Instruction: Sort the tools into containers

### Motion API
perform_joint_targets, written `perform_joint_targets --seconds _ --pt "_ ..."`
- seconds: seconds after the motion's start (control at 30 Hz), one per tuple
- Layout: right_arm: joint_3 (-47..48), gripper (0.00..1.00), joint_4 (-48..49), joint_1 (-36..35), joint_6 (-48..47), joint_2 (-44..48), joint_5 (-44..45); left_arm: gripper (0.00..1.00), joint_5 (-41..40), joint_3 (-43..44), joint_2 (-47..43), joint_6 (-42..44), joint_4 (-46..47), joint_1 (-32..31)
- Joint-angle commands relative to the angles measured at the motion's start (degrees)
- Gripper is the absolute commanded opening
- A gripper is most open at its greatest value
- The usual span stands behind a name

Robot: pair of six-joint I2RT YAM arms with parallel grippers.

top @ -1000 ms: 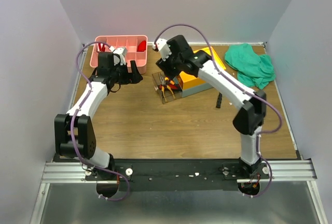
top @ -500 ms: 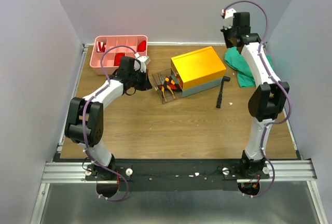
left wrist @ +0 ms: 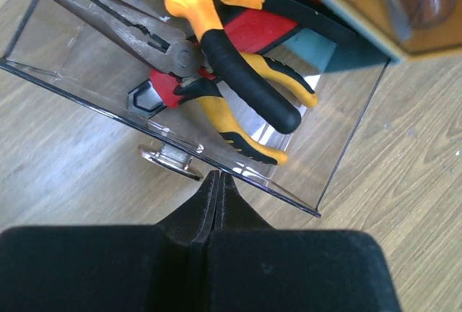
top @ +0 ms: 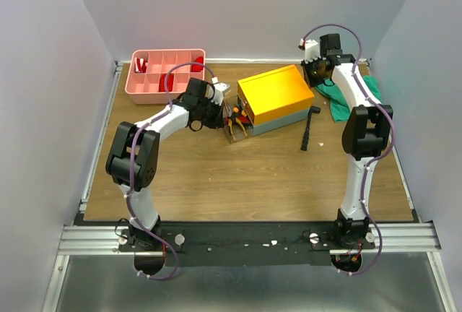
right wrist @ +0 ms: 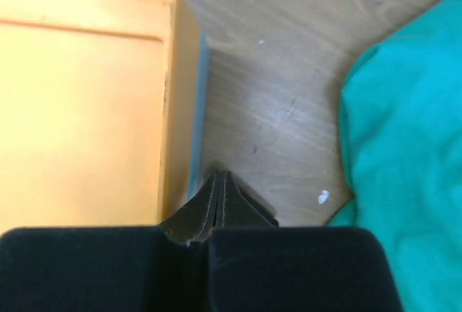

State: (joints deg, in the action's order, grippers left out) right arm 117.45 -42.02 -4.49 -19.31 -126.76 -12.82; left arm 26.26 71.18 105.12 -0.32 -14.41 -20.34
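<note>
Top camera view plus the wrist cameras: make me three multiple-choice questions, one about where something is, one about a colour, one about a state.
1. Where does the black hammer lie relative to the toolbox?
A. on the table to its right
B. on the table to its left
C. on top of it

2. What colour is the toolbox's lid?
A. pink
B. yellow
C. green

3. How do the fingers of the left gripper stand?
A. spread wide
B. shut on a tool
C. shut with nothing between them

Answers:
1 A, the hammer lies on the wood right of the toolbox.
2 B, the lid shows yellow from above.
3 C, the left wrist view shows the tips pressed together, holding nothing.
</note>
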Motion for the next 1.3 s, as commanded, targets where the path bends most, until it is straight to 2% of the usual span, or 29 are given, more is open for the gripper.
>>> perform_joint_targets --seconds 0.0,0.47,0.67,0.7,0.8,0.83,0.87,0.9,0.93,1.0,1.1,1.27 --pt "-3.89 0.02 -5.00 -0.43 1.55 2.48 -11.60 0.00 2.92 3.79 3.33 -1.33 1.84 -2.69" --pt "-7.58 0.03 -6.41 -1.22 2.96 3.80 -12.50 0.00 7.22 15.03 12.91 -9.25 9.57 -6.03" --pt "-8.90 0.03 -6.15 -1.31 3.66 4.59 -11.36 0.00 13.62 13.82 13.71 -13.39 14.14 -5.94" --pt "-9.08 0.03 -5.97 -1.40 3.93 4.85 -8.22 0.00 13.55 13.55 13.36 -14.61 14.15 -5.94" --pt "-10.57 0.08 -3.95 -0.96 4.28 8.09 0.82 0.00 11.98 11.19 9.25 -15.41 11.61 -4.98" --pt "-11.62 0.22 -3.25 -0.70 4.72 10.63 3.04 0.01 11.45 10.05 7.66 -14.81 10.04 -4.54" --pt "-13.72 0.34 -2.37 -0.26 5.76 12.13 5.15 0.06 10.92 7.86 5.90 -14.28 8.98 -3.58" --pt "-15.13 0.45 -2.36 0.27 7.78 13.37 7.43 0.22 9.79 6.71 2.58 -13.75 7.83 -3.05" --pt "-16.45 0.60 -2.54 0.45 8.67 14.51 8.07 0.35 9.08 5.48 0.89 -12.18 5.91 -2.52" --pt "-21.00 0.69 -3.94 0.45 10.34 17.94 8.25 0.55 8.81 2.13 -3.23 -9.80 3.70 -1.46" --pt "-26.89 0.70 -5.79 0.54 14.28 20.50 8.42 0.62 7.23 -1.38 -6.32 -8.12 -0.87 -0.32" --pt "-32.54 0.68 -5.89 0.36 18.86 18.92 4.21 0.65 4.77 -8.67 -9.67 -11.37 0.53 1.79"
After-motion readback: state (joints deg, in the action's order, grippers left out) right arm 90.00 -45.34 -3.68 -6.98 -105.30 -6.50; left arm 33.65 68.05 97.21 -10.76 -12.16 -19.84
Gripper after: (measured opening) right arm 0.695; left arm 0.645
